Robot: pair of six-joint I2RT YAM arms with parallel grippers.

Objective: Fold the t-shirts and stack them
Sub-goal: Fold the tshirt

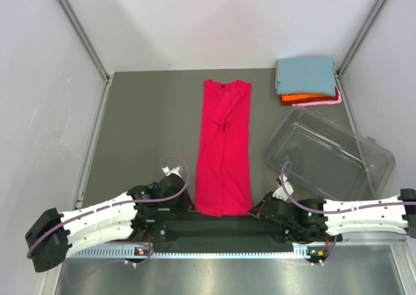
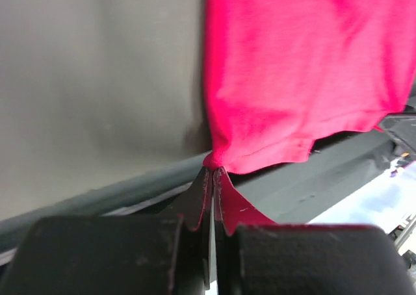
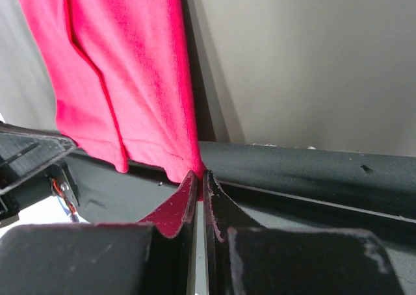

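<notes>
A crimson red t-shirt (image 1: pixel 224 149) lies on the grey table as a long narrow strip, collar at the far end, hem at the near edge. My left gripper (image 1: pixel 192 207) is shut on its near left hem corner; in the left wrist view the red cloth (image 2: pixel 299 80) bunches into the closed tips of that gripper (image 2: pixel 213 170). At the near right hem corner my right gripper (image 1: pixel 255 210) pinches the red cloth (image 3: pixel 123 80) between its closed tips (image 3: pixel 198 173). Folded t-shirts are stacked at the far right: blue-grey (image 1: pixel 304 74) on top, orange (image 1: pixel 305 99) and pale pink (image 1: pixel 318 103) below.
A clear plastic tub (image 1: pixel 328 155) lies at the right, between the red shirt and the right wall. White walls with metal rails enclose the table on the left, the right and the far side. A black bar (image 1: pixel 214 230) runs along the near edge between the arm bases.
</notes>
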